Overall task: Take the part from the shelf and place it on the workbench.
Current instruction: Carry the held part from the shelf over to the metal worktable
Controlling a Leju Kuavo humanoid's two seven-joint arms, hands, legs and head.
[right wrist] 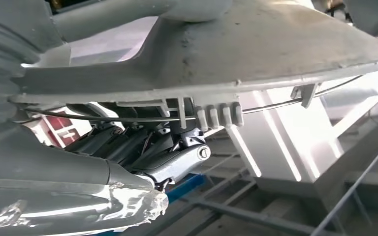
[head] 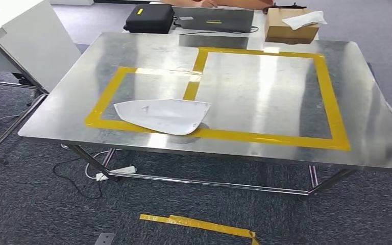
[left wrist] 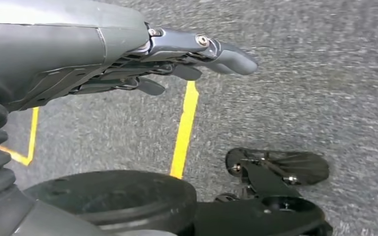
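Fingers of the right hand curl up against the underside of a pale grey part, gripping it near its ribbed edge. Left hand hangs over grey carpet, fingers straight, apart and holding nothing. Another white part lies on the steel workbench, across the yellow tape

The bench lay mostly bare inside the larger yellow tape frame. A white part occupied the smaller frame's near edge. A cardboard box and black case crowded the far side.
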